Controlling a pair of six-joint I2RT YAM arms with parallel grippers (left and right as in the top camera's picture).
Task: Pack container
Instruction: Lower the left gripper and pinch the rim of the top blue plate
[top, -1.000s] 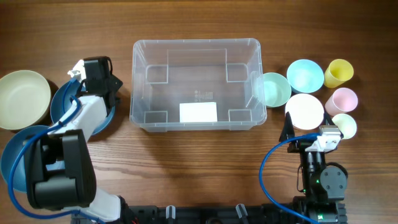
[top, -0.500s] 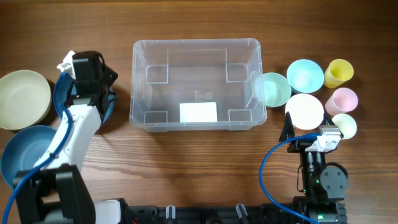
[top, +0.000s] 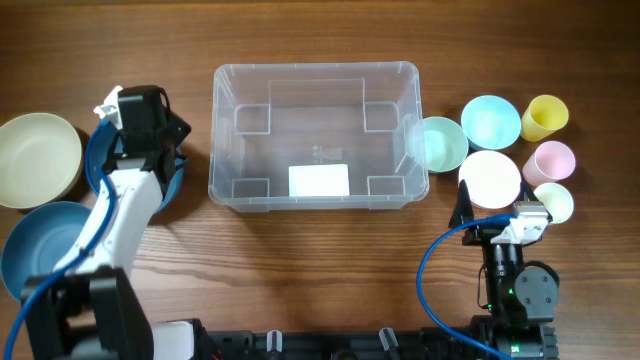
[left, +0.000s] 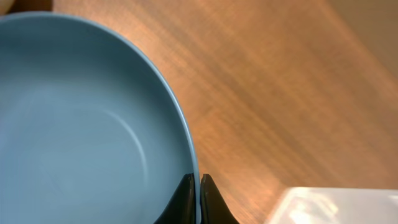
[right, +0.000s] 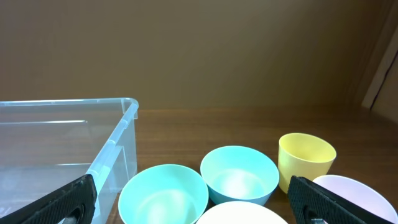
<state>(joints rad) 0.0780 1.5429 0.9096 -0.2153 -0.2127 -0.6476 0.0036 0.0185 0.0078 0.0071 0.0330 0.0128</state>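
Container (top: 315, 130) beside left gripper (left: 198, 182), arm (top: 120, 210) outstretched

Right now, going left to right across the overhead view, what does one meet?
Cream bowl, upper blue bowl, container, mint bowl, light blue bowl, yellow cup. Left out, overlapping in order: lower blue bowl, white bowl, pink cup, pale cup.
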